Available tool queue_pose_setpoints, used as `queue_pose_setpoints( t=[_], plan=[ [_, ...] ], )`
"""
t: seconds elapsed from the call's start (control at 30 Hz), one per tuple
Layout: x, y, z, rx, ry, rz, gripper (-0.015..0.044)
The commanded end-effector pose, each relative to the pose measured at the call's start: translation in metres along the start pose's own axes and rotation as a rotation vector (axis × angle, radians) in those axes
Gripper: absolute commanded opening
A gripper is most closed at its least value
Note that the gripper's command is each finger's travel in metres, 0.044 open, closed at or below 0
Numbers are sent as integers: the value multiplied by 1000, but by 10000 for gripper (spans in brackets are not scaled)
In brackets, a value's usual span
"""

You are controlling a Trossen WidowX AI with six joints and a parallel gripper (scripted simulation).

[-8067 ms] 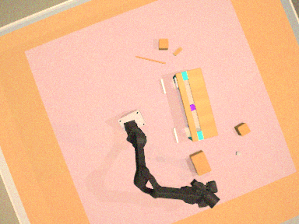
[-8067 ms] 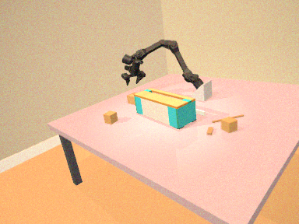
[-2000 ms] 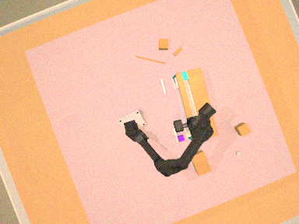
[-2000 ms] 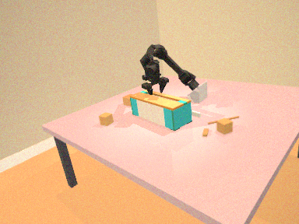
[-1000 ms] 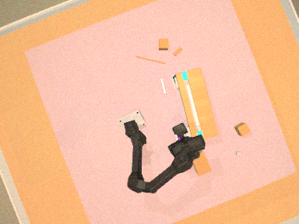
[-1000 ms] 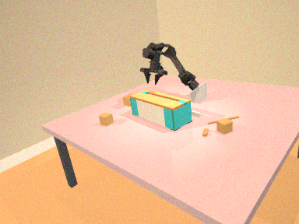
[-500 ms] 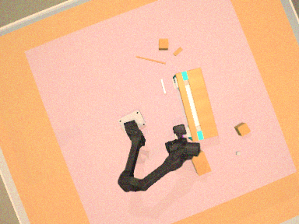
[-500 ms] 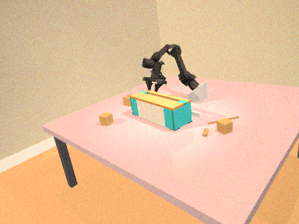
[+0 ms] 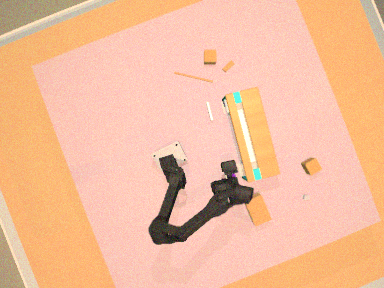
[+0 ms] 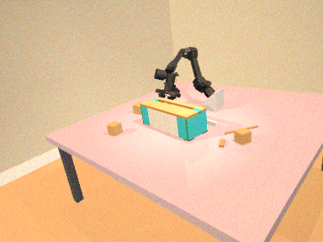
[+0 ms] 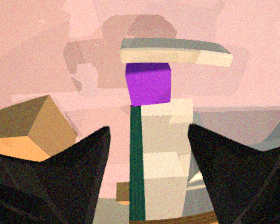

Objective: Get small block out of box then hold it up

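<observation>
The purple block point(image 11: 148, 83) is seen on the pink table point(image 9: 110, 130), just outside the near end of the box point(image 9: 251, 132), apparently clear of the shelf, though the top view is too coarse to be sure. The gripper point(image 9: 231, 174) is held above it, its jaws parted and grasping nothing. An orange cube point(image 9: 259, 210) lies just beside the box's near end.

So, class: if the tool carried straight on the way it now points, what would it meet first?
Probably the purple block: it sits dead ahead between the open tool's fingers, at the box end. How far ahead is unclear.
</observation>
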State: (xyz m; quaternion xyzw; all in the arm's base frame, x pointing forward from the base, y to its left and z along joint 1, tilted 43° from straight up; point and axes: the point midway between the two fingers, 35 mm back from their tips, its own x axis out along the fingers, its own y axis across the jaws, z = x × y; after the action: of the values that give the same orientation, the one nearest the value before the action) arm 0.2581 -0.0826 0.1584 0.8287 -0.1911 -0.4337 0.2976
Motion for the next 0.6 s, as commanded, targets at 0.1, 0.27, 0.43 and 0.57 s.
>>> queue_pose_setpoints(
  t=[0.1, 0.27, 0.43, 0.57],
  plan=[
    [11, -2, 4, -6, -2, -7, 285],
    [18, -2, 7, -6, -2, -7, 285],
    [25, -2, 11, -6, -1, -6, 285],
    [31, -2, 13, -7, -1, -5, 285]
  ],
)
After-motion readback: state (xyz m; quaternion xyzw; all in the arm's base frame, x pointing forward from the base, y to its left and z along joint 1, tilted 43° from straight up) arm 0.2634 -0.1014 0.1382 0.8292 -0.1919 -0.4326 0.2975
